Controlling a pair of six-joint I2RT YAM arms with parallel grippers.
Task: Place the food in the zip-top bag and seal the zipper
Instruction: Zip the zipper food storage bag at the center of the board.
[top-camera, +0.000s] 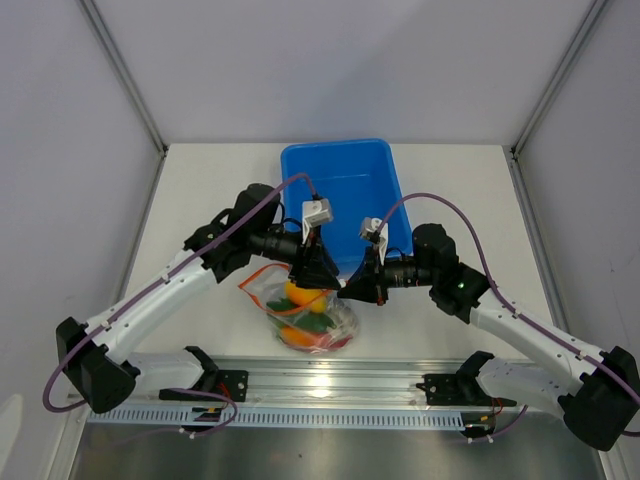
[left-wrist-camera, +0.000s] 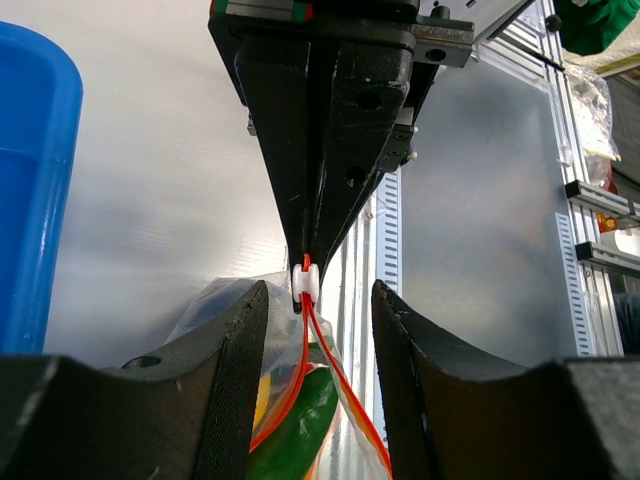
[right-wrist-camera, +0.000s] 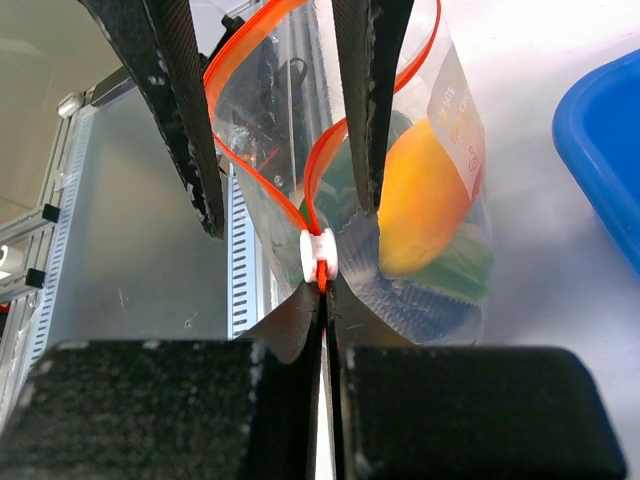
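Note:
The zip-top bag (top-camera: 300, 315) lies in front of the blue tub and holds the food: an orange-yellow pepper (right-wrist-camera: 420, 200), a green chili (left-wrist-camera: 300, 430), a grey fish (right-wrist-camera: 400, 290) and a red piece (top-camera: 318, 342). The zipper (right-wrist-camera: 325, 160) is parted into two red-orange strips that meet at a white slider (right-wrist-camera: 320, 255). My right gripper (right-wrist-camera: 322, 295) is shut on the zipper's end just behind the slider. My left gripper (left-wrist-camera: 320, 295) is open, with its fingers (left-wrist-camera: 235, 380) on either side of the bag's mouth near the slider (left-wrist-camera: 306, 283). In the top view both grippers, left (top-camera: 312, 280) and right (top-camera: 347, 288), meet over the bag.
The blue tub (top-camera: 340, 190) stands just behind the bag, close to both wrists, and shows in the wrist views (left-wrist-camera: 30, 200) (right-wrist-camera: 600, 150). A metal rail (top-camera: 320, 385) runs along the near table edge. White walls enclose the table on three sides.

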